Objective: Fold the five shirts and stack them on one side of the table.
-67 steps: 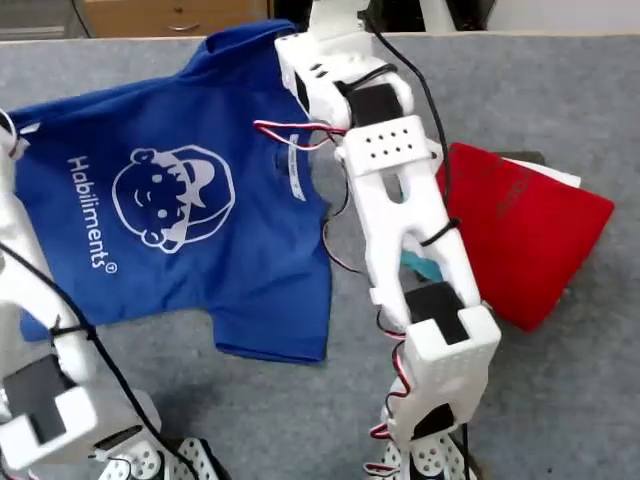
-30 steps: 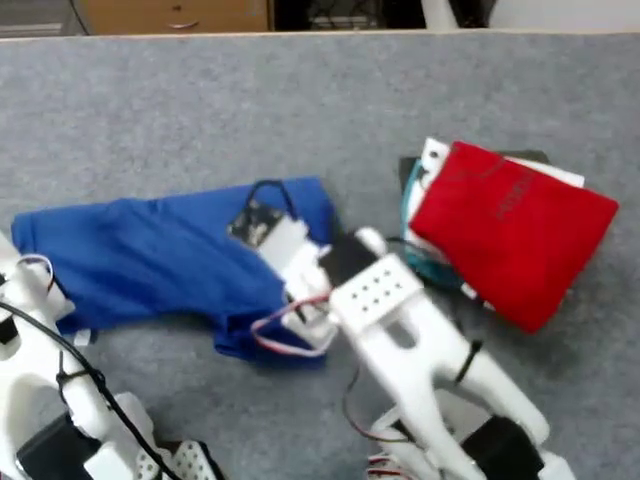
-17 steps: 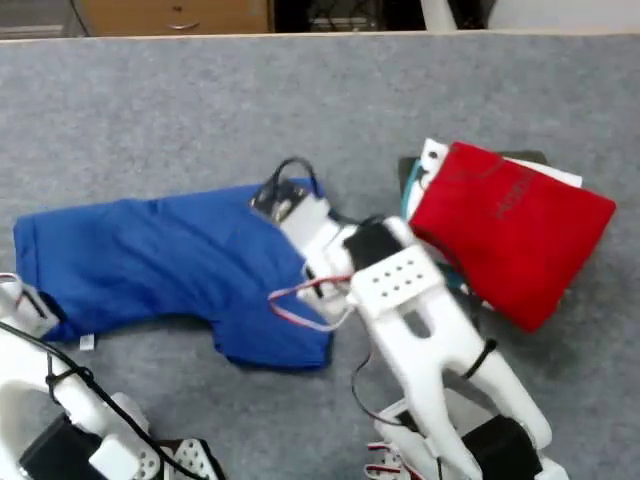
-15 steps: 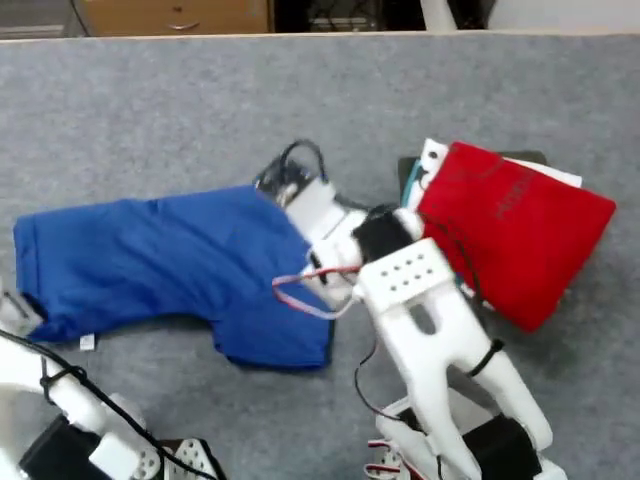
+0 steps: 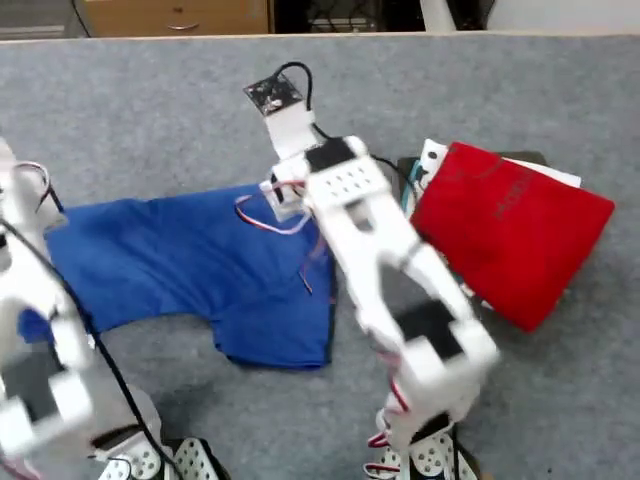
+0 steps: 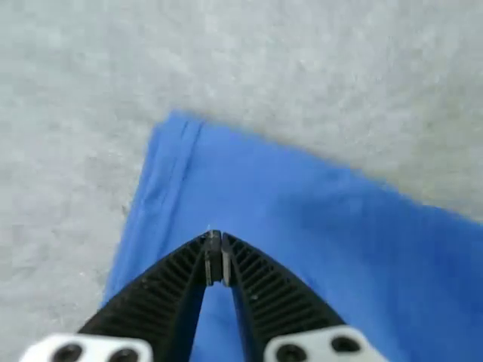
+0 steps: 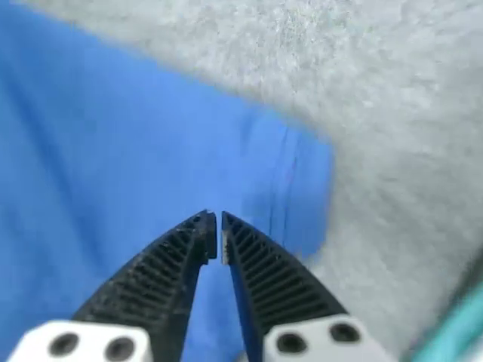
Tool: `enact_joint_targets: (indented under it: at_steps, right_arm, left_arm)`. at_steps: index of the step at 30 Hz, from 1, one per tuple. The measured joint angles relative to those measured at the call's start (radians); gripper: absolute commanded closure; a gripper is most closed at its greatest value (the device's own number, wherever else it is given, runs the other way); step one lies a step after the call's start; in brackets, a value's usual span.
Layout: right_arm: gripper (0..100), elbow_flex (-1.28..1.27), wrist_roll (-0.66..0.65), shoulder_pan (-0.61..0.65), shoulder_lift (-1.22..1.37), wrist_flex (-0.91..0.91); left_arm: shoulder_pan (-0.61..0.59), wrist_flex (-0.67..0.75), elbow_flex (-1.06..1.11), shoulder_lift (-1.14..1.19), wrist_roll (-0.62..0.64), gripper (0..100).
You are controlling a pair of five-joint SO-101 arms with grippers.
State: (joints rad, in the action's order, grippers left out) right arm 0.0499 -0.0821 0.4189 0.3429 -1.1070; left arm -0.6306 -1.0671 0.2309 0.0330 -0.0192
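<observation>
The blue shirt (image 5: 190, 260) is lying as soft matt cloth on the rough, felt-like worktop (image 5: 150, 110), while the left tool (image 6: 216, 253) and right tool (image 7: 219, 228) are showing ribbed black plastic.

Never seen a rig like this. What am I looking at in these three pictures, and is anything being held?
Two white robot arms sit side by side at a grey table. The wide picture comes from a fixed camera looking down: the left arm is at the left edge, the right arm in the middle. The other two come from a camera on each arm's wrist, looking along its black jaws. On the table lies a blue shirt, folded over, and to its right a folded red shirt on a stack of other folded clothes. Both pairs of jaws are shut over the blue shirt, with nothing visibly gripped.
</observation>
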Motion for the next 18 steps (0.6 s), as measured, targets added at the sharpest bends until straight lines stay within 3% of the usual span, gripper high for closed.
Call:
enact_joint_targets:
  at_steps: [8,14,18]
  right_arm:
    - [98.4,0.391,0.012,-0.141,0.396,-0.135]
    - [98.4,0.671,0.003,-0.147,0.445,-0.391]
    - [98.4,0.878,-0.124,-0.117,0.445,-0.606]
  left_arm:
    - [-0.11,-0.15,-0.394,0.519,0.035,97]
    - [-0.123,-0.29,-0.548,0.557,0.031,97]
    - [-0.14,-0.364,-0.555,0.477,0.031,97]
